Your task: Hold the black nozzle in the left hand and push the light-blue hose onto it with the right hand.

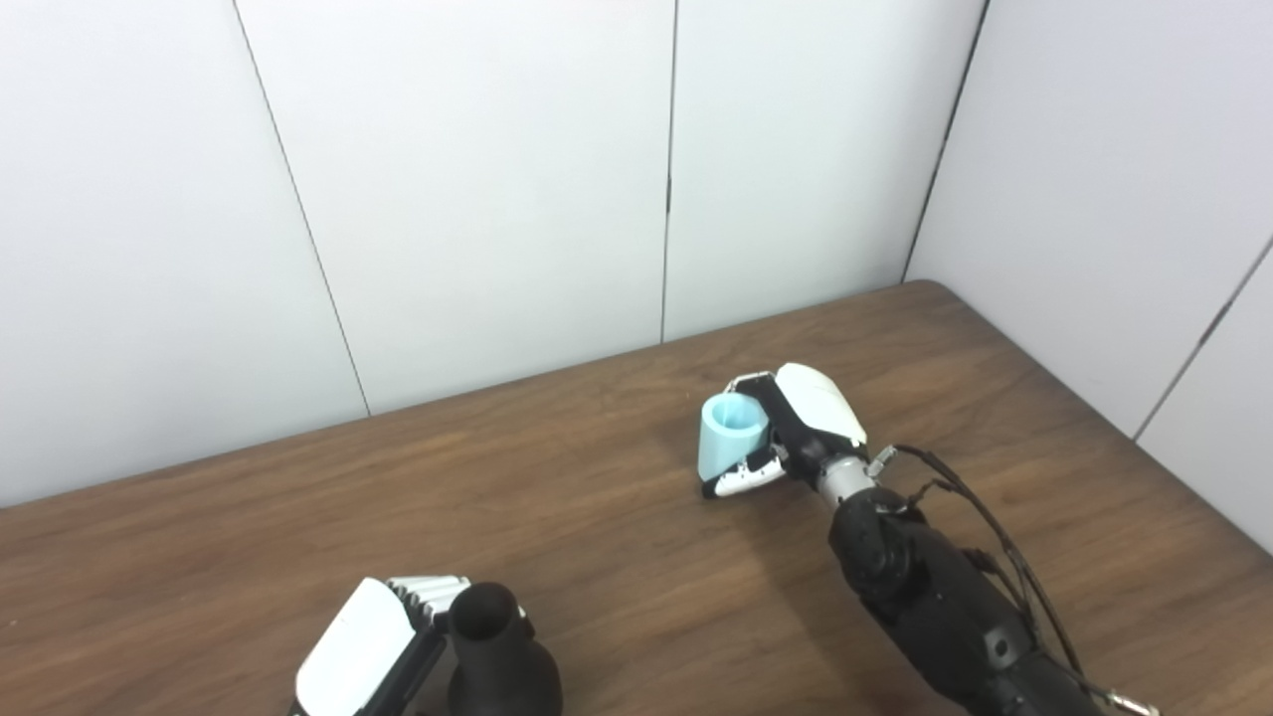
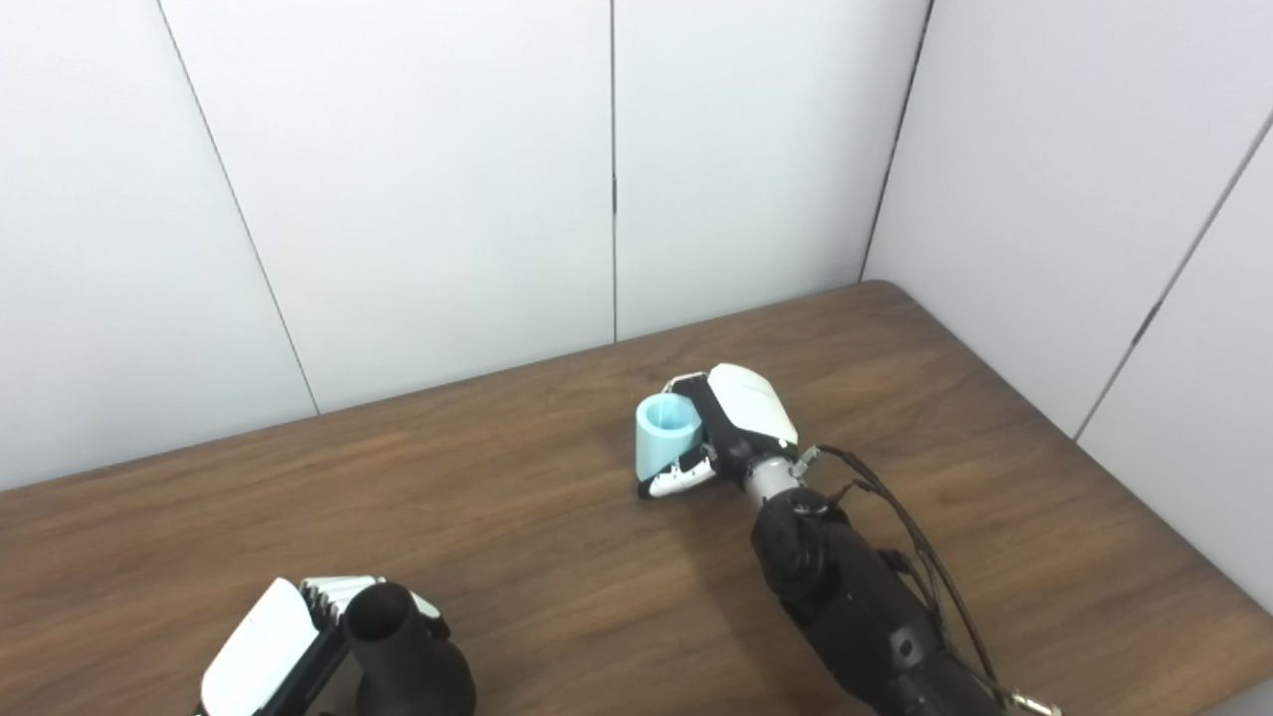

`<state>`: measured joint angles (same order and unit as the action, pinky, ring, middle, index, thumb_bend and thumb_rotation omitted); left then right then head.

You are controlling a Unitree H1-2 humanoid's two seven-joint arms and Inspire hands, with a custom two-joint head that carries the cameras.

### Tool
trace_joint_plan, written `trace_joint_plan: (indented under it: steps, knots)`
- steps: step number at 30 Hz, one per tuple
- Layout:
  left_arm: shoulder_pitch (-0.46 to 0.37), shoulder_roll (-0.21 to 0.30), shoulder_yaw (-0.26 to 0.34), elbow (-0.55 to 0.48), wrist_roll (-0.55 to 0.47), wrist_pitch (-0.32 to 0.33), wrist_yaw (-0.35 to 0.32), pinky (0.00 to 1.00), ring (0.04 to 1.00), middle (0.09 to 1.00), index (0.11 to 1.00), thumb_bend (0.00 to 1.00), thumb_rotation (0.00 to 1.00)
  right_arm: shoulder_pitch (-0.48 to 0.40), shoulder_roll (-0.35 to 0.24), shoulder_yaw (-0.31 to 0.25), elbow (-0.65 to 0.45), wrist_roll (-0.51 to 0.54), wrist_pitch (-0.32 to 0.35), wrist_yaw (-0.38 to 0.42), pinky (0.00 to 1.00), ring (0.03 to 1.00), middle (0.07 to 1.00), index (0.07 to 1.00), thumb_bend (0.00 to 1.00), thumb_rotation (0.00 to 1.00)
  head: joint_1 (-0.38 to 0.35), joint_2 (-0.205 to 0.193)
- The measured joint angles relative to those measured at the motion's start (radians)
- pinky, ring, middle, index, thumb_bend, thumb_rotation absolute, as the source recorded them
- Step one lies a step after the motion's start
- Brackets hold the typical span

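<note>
A short light-blue hose (image 1: 729, 435) stands upright on the brown table (image 1: 557, 497), its open end up. My right hand (image 1: 796, 428) is wrapped around it from the right, thumb low at the front. At the bottom left, the black nozzle (image 1: 497, 656) stands upright with its round mouth on top. My left hand (image 1: 383, 641) grips it from the left, fingers curled against its neck. The nozzle's base is cut off by the picture's bottom edge. The two objects are well apart.
White wall panels (image 1: 477, 199) close the table's far side and right side. The table's rounded far-right corner (image 1: 925, 288) lies just beyond my right hand. Cables (image 1: 995, 537) run along the right forearm.
</note>
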<state>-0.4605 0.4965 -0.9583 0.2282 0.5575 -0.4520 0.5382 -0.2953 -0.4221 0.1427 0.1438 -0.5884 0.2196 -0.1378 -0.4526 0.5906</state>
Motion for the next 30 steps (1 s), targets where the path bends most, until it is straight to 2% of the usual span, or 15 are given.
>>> trace_joint_plan:
  steps: [8, 14, 15, 16, 17, 20, 26, 30]
  knots:
    - [0.001, 0.0, 0.004, 0.0, -0.009, 0.0, -0.02, 0.38, 0.495, 0.482, 0.494, 0.52, 0.0, 0.028, -0.007, -0.002, -0.046, 0.008, -0.012, 0.03, 0.12, 0.167, 0.469, 0.486, 0.53, 0.0, 0.014, 0.003]
    - [0.001, -0.002, 0.006, 0.0, -0.015, 0.0, -0.045, 0.38, 0.491, 0.48, 0.496, 0.52, 0.0, 0.046, -0.008, -0.003, -0.114, 0.015, 0.001, 0.107, 0.09, 0.136, 0.469, 0.486, 0.53, 0.0, 0.026, 0.005]
    - [0.001, -0.002, 0.006, 0.0, -0.015, 0.0, -0.045, 0.38, 0.49, 0.48, 0.497, 0.52, 0.0, 0.046, -0.008, -0.004, -0.124, 0.019, 0.002, 0.117, 0.08, 0.123, 0.333, 0.487, 0.52, 0.06, 0.028, 0.005]
    - [0.001, -0.002, 0.006, 0.001, -0.015, 0.0, -0.045, 0.38, 0.489, 0.48, 0.496, 0.52, 0.0, 0.046, -0.008, -0.005, -0.134, 0.023, 0.003, 0.126, 0.07, 0.111, 0.243, 0.487, 0.52, 0.09, 0.031, 0.005]
    - [0.001, -0.002, 0.006, 0.001, -0.015, 0.0, -0.045, 0.38, 0.489, 0.48, 0.496, 0.52, 0.0, 0.046, -0.008, -0.006, -0.143, 0.026, 0.003, 0.132, 0.06, 0.106, 0.212, 0.487, 0.52, 0.1, 0.031, 0.005]
    - [0.001, -0.003, 0.005, 0.002, -0.015, 0.0, -0.045, 0.39, 0.491, 0.479, 0.497, 0.52, 0.0, 0.047, -0.007, -0.011, -0.173, 0.033, 0.004, 0.147, 0.05, 0.095, 0.174, 0.487, 0.51, 0.11, 0.035, 0.006]
    - [-0.001, -0.006, 0.002, 0.005, -0.015, 0.0, -0.044, 0.38, 0.49, 0.477, 0.501, 0.52, 0.0, 0.047, -0.006, -0.018, -0.246, 0.047, 0.014, 0.195, 0.05, 0.096, 0.174, 0.487, 0.51, 0.12, 0.055, 0.008]
    - [-0.004, -0.006, -0.005, 0.007, -0.015, 0.0, -0.044, 0.38, 0.491, 0.477, 0.499, 0.52, 0.0, 0.047, 0.004, -0.02, -0.308, 0.051, 0.049, 0.232, 0.05, 0.096, 0.176, 0.487, 0.51, 0.12, 0.072, 0.011]
